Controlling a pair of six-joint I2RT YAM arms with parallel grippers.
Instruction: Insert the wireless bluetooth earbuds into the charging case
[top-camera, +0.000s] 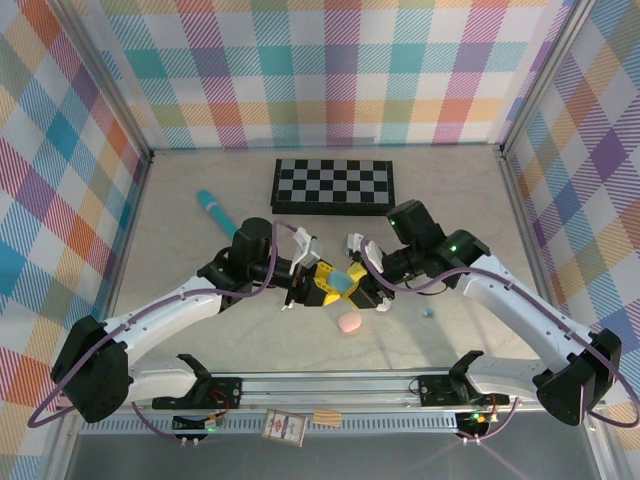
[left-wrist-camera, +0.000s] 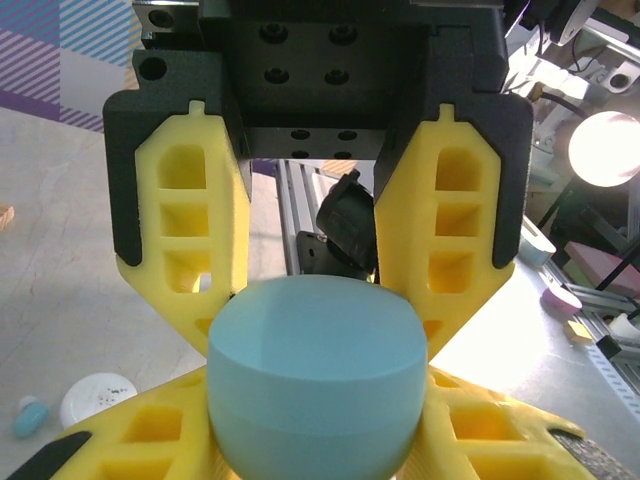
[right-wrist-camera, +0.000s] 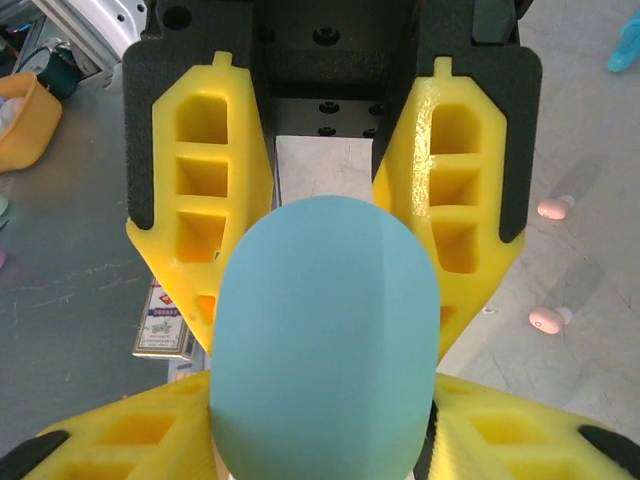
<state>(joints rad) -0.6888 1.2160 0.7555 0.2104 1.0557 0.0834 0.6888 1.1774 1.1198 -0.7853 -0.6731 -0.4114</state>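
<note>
Above the middle of the table (top-camera: 455, 205), the two arms meet around a pale blue charging case (top-camera: 340, 283), a closed pebble held clear of the surface.

The left gripper (top-camera: 322, 287) is clenched on the case, its yellow fingers (left-wrist-camera: 205, 300) pressed to both flanks. The right gripper (top-camera: 360, 292) brackets the case from the opposite side; whether it is squeezing or loose cannot be told.

In the left wrist view the case (left-wrist-camera: 318, 385) looks broad and domed, with the lid seam running level across it. In the right wrist view the case (right-wrist-camera: 325, 345) is a taller oval, its long axis running along that gripper's fingers.

A pale blue earbud (top-camera: 428, 313) lies on the table to the right of the grippers, and a pink case (top-camera: 349, 322) sits just below them. The left wrist view adds a white case (left-wrist-camera: 95, 397). The right wrist view adds a pink earbud (right-wrist-camera: 552, 207) and a second pink earbud (right-wrist-camera: 546, 319), lying apart on the table.
</note>
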